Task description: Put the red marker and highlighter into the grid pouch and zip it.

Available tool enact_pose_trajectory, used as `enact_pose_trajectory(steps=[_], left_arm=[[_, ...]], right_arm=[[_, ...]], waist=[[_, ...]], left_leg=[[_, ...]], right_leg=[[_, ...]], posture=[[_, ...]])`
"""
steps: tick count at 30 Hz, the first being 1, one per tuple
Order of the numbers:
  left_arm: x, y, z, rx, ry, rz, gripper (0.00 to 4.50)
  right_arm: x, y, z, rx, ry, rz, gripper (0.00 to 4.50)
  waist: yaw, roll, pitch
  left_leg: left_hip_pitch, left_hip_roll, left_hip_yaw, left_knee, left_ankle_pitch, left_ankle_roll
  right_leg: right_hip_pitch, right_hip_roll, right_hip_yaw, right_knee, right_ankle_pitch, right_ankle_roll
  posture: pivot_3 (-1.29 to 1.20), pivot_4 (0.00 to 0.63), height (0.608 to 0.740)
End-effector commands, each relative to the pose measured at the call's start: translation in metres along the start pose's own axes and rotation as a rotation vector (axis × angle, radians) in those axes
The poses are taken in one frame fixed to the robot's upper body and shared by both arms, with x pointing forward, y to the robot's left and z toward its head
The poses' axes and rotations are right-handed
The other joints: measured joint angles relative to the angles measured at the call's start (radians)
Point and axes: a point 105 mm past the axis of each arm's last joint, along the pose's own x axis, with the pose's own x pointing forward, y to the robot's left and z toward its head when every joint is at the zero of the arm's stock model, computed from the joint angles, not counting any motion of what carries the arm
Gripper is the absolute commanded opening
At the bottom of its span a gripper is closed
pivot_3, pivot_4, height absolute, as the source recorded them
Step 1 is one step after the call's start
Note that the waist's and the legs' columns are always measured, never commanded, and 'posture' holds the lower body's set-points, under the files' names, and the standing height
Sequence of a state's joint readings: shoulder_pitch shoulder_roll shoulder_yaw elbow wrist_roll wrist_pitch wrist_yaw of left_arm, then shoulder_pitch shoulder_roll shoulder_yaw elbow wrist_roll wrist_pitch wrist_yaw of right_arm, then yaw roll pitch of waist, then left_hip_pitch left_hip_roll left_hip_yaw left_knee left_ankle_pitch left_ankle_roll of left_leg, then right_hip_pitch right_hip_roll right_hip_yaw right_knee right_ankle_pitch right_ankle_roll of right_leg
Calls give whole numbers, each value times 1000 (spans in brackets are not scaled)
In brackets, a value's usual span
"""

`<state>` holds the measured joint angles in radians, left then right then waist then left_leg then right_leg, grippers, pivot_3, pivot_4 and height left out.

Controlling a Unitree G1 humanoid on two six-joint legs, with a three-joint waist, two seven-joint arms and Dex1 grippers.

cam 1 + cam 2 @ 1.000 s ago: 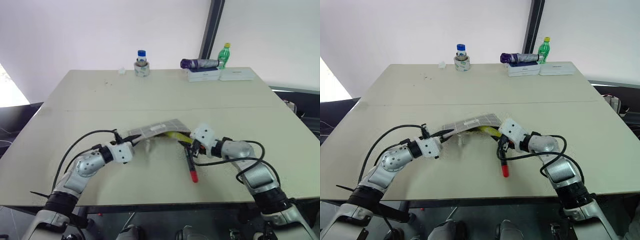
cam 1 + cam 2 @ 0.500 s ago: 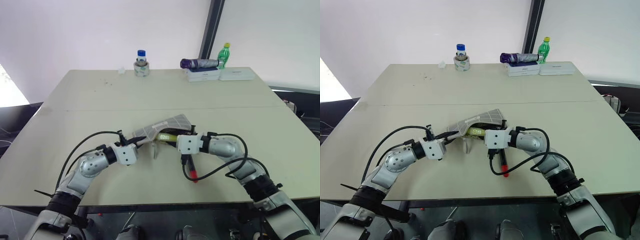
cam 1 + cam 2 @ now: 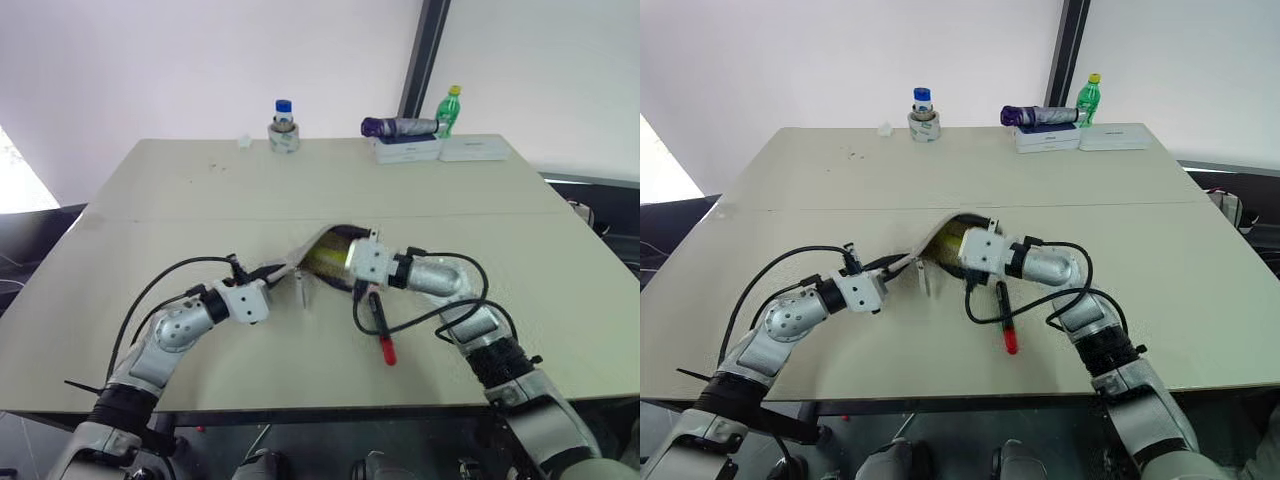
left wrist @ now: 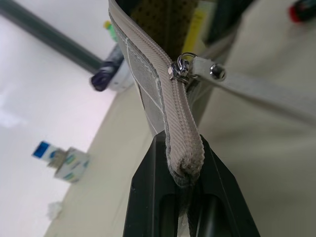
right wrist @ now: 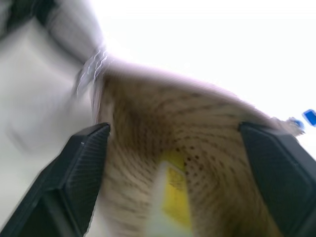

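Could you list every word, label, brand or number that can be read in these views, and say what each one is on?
None can be read.
Bottle with the blue cap: its label is too small to read.
Green bottle: label too small to read.
White boxes: no legible print.
Grid pouch: no label legible.
Red marker: any print on the barrel is too small.

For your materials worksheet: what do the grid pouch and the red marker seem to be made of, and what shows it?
Grid pouch: apparently soft woven fabric, matte; ribbed zipper tape and sagging shape suggest it. Red marker: probably smooth hard plastic, given its straight, rigid black barrel and red end.
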<state>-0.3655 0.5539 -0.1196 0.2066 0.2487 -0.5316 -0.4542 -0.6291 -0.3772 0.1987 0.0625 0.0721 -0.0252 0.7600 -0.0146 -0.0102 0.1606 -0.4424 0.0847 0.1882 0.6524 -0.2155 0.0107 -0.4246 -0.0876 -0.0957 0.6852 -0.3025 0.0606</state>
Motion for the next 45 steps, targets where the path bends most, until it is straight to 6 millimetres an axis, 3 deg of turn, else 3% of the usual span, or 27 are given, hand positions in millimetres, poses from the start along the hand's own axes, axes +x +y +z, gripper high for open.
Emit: enact_pose_trajectory(steps=[1, 4, 7, 12, 16, 19, 26, 31, 34, 38, 44, 45], left_arm=[[-6, 17, 2, -5, 9, 106, 0], [-9, 16, -4, 21, 47, 107, 0], [-14, 19, -15, 65, 102, 121, 0], [-19, 15, -17, 49, 120, 135, 0], [-19, 6, -16, 4, 110, 125, 0], [-17, 2, -14, -2, 100, 115, 0], [-8, -5, -6, -21, 65, 92, 0], [-5, -8, -5, -34, 61, 91, 0], [-5, -6, -7, -29, 65, 89, 0], [-8, 7, -11, -13, 81, 108, 0], [-8, 2, -11, -22, 84, 97, 0], [-8, 2, -10, -26, 84, 95, 0]], right_arm=[[-10, -2, 34, 123, -99, 7, 4448], [-20, -8, 29, 281, -70, -72, 4448], [-41, -18, -2, 385, 81, -273, 4448], [-79, 17, -26, 511, 235, -359, 4448], [-108, 31, -26, 569, 169, -457, 4448], [-128, 45, -34, 550, 212, -482, 4448], [-121, 70, -30, 566, 268, -375, 4448], [-111, 84, -47, 612, 411, -241, 4448], [-104, 81, -51, 563, 449, -210, 4448], [-107, 75, -66, 521, 577, -234, 4448], [-111, 91, -82, 504, 687, -177, 4448], [-112, 92, -84, 498, 697, -169, 3909]], waist=[[0, 0, 0], [2, 0, 0], [4, 0, 0], [2, 0, 0], [-1, 0, 0], [2, -1, 0], [0, -1, -1], [1, -1, -1], [1, -1, -1], [4, -1, -1], [1, -2, -1], [1, -3, -2]], left_leg=[[0, 0, 0, 0, 0, 0], [0, 0, -1, 0, 0, 1], [0, -1, -2, 0, -1, 1], [0, -1, -1, -2, -1, 2], [0, -1, -1, -3, -2, 3], [1, -1, -2, -2, -4, 6], [1, -1, -3, -2, -4, 6], [0, -1, -3, -1, -4, 6], [0, -1, -3, -1, -4, 7], [0, -1, -3, -1, -4, 7], [0, -1, -3, -1, -5, 7], [0, -1, -3, -1, -5, 7]], right_leg=[[0, 0, 0, 0, 0, 0], [1, 0, 0, 0, 0, 0], [1, -1, 0, 0, 0, 0], [0, -2, 0, -1, 0, 0], [0, -1, 0, -1, 0, 0], [1, 0, -1, -1, 0, 0], [1, 0, 0, -1, 0, 0], [1, 0, 0, -1, 0, 0], [1, -1, 0, -1, 0, -1], [1, -1, 0, -1, 0, -1], [1, -1, 0, -1, 0, -1], [1, 0, 0, -1, 0, -1]], posture=[[0, 150, 740], [0, 150, 740], [0, 150, 740], [0, 150, 740], [0, 150, 740], [0, 150, 740], [0, 150, 740], [0, 150, 740], [0, 150, 740], [0, 150, 740], [0, 150, 740], [0, 150, 740]])
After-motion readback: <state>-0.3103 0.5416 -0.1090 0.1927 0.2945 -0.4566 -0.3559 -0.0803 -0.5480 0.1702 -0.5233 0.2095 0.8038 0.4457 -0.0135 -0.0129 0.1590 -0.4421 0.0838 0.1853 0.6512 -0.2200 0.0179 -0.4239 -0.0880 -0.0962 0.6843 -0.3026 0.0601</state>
